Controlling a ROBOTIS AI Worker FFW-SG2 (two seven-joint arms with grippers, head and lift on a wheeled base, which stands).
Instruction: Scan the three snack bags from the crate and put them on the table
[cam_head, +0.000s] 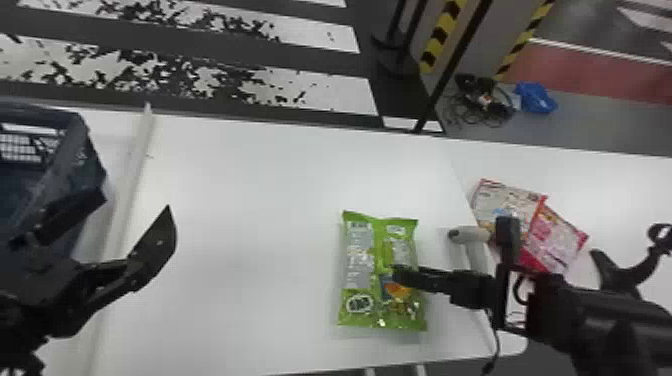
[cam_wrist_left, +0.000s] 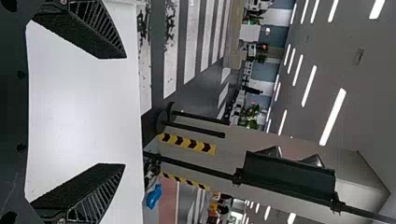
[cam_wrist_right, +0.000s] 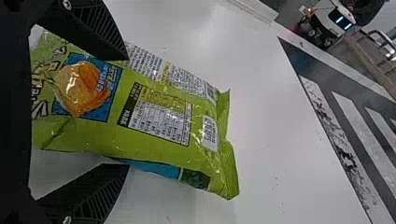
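The green snack bag (cam_head: 360, 255) lies flat on the white worktop (cam_head: 240, 175), its long sides running away from the robot and a printed panel facing up. The right pincer (cam_head: 399, 276) reaches in from the right and hangs over the right-hand part of the green bag. In its wrist view, the right pincer (cam_wrist_right: 128, 112) is spread wide, with much of the bag showing in the gap; one finger (cam_wrist_right: 95, 30) overlaps the bag's edge, the other (cam_wrist_right: 88, 193) sits by the opposite edge. Whether either touches it, I cannot tell.

Well to the left of the green bag, the left pincer (cam_head: 135, 202) stands wide and empty, near the dark blue crate (cam_head: 77, 160). A long pale strip (cam_head: 141, 145) runs along the worktop between the crate and the green bag.

To the right of the green bag are the other two snack bags, touching: a pale one with red edging (cam_head: 500, 197) and a pink one (cam_head: 557, 237). Between them and the green bag is a grey scanner (cam_head: 470, 235), partly hidden by the right arm.
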